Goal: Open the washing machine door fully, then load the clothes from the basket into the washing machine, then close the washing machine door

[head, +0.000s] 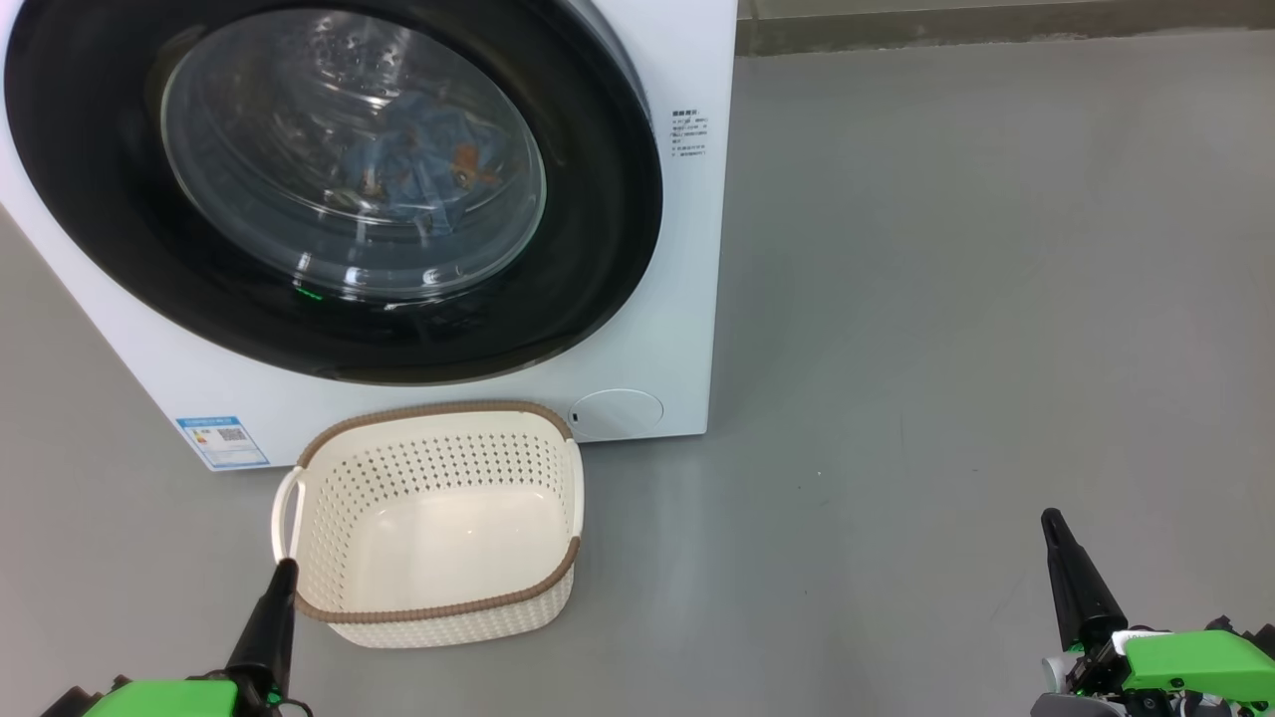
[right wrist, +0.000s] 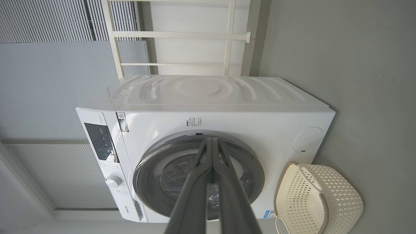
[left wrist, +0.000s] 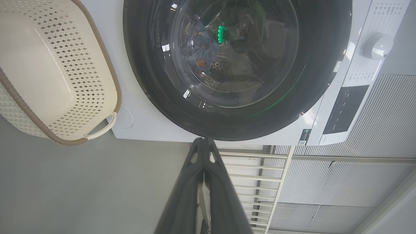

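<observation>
The white washing machine (head: 687, 249) (right wrist: 227, 107) stands on the floor with its black-rimmed round door (head: 329, 189) (left wrist: 234, 68) (right wrist: 152, 172) slightly ajar. Through the glass I see light blue clothes (head: 418, 159) (left wrist: 198, 52) with orange prints lying inside the drum. The cream perforated basket (head: 438, 528) (left wrist: 55, 68) (right wrist: 318, 198) sits empty on the floor just in front of the machine. My left gripper (head: 284, 573) (left wrist: 204, 141) is shut, its tip beside the basket's near left corner. My right gripper (head: 1051, 523) (right wrist: 213, 140) is shut, held over bare floor to the right.
Grey floor (head: 946, 299) spreads to the right of the machine. A blue label sticker (head: 223, 441) marks its lower front corner. A control panel with a knob (left wrist: 377, 45) runs along the machine's top. Ribbed white wall panels (right wrist: 48, 65) and a white frame (right wrist: 182, 35) stand behind it.
</observation>
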`<state>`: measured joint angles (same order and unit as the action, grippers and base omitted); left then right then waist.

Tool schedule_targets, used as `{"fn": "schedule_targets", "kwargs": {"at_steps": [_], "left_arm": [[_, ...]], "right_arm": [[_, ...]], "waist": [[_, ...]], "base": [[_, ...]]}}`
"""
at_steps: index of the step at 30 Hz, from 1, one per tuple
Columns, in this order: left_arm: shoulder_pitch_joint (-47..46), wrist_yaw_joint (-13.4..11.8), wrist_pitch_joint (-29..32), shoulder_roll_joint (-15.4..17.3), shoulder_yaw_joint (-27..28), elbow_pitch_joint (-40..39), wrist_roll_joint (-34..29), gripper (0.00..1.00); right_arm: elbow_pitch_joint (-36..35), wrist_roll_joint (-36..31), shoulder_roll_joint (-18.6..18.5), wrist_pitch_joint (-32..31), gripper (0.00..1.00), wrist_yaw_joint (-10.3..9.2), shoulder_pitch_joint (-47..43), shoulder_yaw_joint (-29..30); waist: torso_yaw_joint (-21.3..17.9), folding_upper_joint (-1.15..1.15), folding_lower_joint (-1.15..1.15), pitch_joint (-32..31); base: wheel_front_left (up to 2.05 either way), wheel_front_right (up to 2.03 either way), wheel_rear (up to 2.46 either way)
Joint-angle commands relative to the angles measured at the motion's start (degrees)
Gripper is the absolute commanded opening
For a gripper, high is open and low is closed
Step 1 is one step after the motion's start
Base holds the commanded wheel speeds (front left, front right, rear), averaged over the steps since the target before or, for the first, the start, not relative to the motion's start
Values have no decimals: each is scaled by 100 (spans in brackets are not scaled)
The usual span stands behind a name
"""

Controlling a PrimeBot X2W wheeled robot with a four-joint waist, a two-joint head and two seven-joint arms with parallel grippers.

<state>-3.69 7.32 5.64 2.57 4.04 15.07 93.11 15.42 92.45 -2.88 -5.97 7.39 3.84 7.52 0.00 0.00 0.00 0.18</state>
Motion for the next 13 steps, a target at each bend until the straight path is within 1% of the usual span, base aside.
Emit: {"fn": "schedule_targets", "kwargs": {"at_steps": [1,13], "left_arm": [[-245,17,39,75,192,-104,-47,0],[-246,17,47,68,202,-104,-55,0]], "right_arm": [[-141,-12,-17,-36,0,10,232,-119],[-140,-16,-14,-40,0,10,233,-115]], "waist": [[0,0,0,0],[0,0,0,0]], "base": [[0,0,0],[0,0,0]]}}
